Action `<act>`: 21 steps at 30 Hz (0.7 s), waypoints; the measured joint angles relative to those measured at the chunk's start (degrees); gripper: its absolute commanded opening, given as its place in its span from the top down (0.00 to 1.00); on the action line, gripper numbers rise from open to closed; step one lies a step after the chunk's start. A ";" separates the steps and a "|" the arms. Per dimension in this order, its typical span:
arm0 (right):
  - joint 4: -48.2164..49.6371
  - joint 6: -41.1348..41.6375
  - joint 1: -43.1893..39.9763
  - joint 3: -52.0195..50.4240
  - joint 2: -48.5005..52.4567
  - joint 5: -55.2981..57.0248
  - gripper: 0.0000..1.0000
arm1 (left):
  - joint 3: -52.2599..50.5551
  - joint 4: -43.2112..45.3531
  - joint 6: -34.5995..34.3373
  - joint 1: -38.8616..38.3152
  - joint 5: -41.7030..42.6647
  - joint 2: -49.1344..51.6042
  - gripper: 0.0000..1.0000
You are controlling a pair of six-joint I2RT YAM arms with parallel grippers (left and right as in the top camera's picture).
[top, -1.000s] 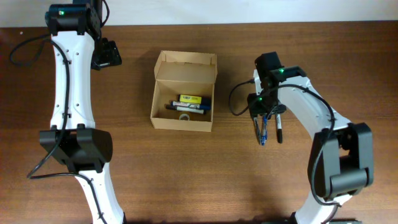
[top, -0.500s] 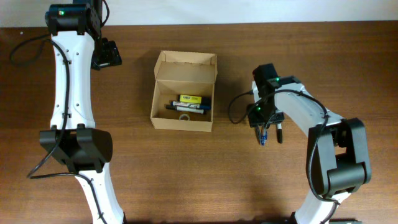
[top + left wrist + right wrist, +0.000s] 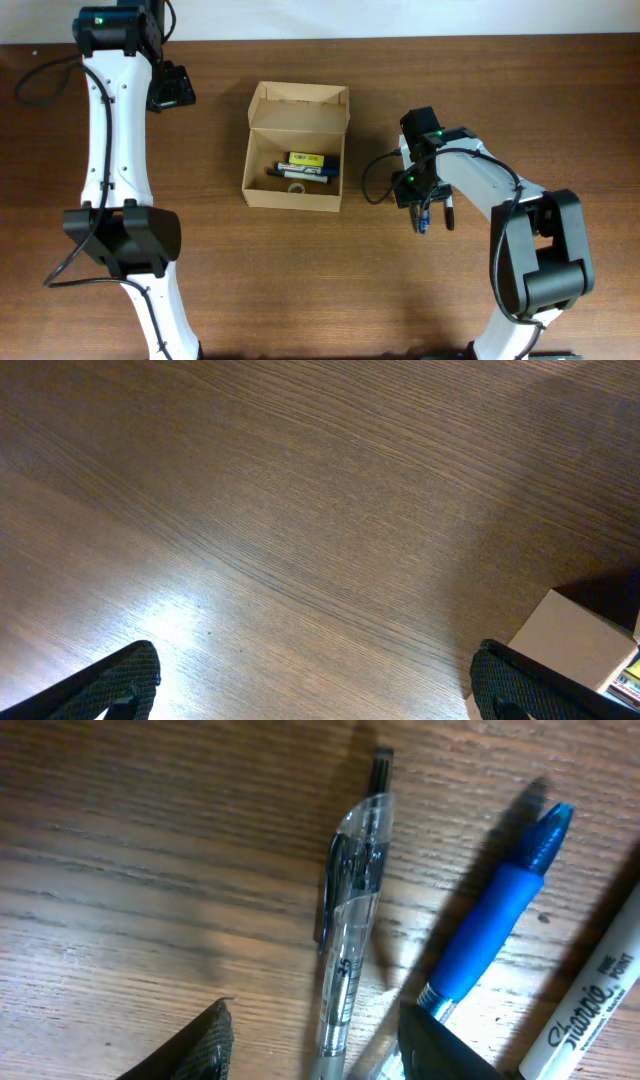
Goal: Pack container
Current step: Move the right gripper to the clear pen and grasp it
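Observation:
The container (image 3: pixel 297 118) is a tan cardboard box with its flap lid standing open at the back; its corner (image 3: pixel 575 645) shows in the left wrist view. Markers (image 3: pixel 303 172) and a small roll lie inside it. Right of the box, my right gripper (image 3: pixel 419 196) hangs low over a cluster of pens. In the right wrist view it (image 3: pixel 320 1050) is open, its fingers (image 3: pixel 195 1045) straddling a clear pen (image 3: pixel 350 920) with a gap on each side. A blue pen (image 3: pixel 490 935) and a Sharpie marker (image 3: pixel 590 1000) lie just right of it. My left gripper (image 3: pixel 315 690) is wide open over bare wood, far left of the box.
The left arm (image 3: pixel 110 150) runs down the table's left side. The blue pen tip (image 3: pixel 423 224) and black marker (image 3: pixel 449 215) stick out below the right gripper. Bare wooden tabletop (image 3: pixel 300 280) lies in front of the box.
The right arm has moved lower over the pens, now covering most of them. The left arm and the box have not moved.

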 measured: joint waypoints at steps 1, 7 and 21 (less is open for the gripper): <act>0.15 0.02 0.00 -0.02 0.00 0.00 0.47 | 0.00 0.00 0.00 0.00 0.00 0.00 0.00; 0.68 0.00 0.00 -0.02 0.00 0.02 0.47 | 0.00 0.00 0.00 0.00 0.00 0.00 0.00; 3.87 0.04 0.00 -2.86 0.00 0.09 0.62 | 0.00 0.00 0.00 0.00 0.00 0.00 0.00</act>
